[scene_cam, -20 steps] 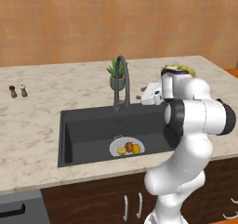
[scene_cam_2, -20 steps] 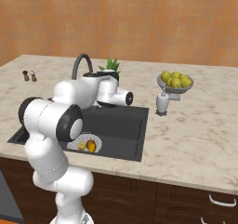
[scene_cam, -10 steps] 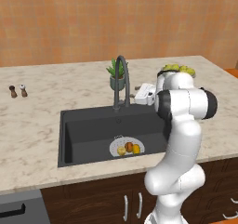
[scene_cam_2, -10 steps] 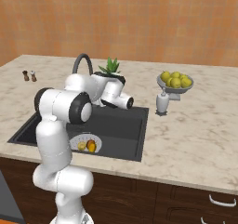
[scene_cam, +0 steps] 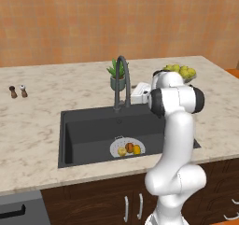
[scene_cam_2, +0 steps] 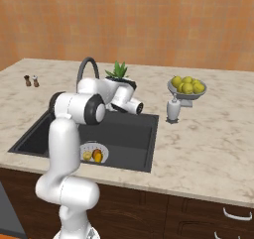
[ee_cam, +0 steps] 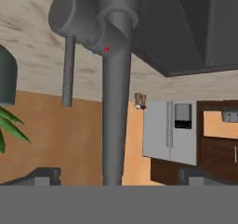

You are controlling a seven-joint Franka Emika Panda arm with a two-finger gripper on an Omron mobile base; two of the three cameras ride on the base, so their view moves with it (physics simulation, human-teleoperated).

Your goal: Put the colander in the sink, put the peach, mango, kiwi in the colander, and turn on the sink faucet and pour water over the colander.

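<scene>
Jaws are spread wide with nothing between them, parked right at the tall dark grey gooseneck faucet (scene_cam: 122,81); the hand view has its upright pipe (ee_cam: 115,107) sitting between the two dark fingertips (ee_cam: 44,175); the shallow round pale colander (scene_cam: 127,147) lies on the floor of the big dark grey rectangular sink (scene_cam: 88,130) with three fruits inside; a small green potted plant (scene_cam: 116,75) stands on the marble counter (scene_cam: 32,121) just behind the faucet; the footed glass bowl of yellow-green fruit (scene_cam_2: 187,87) sits off to the right.
</scene>
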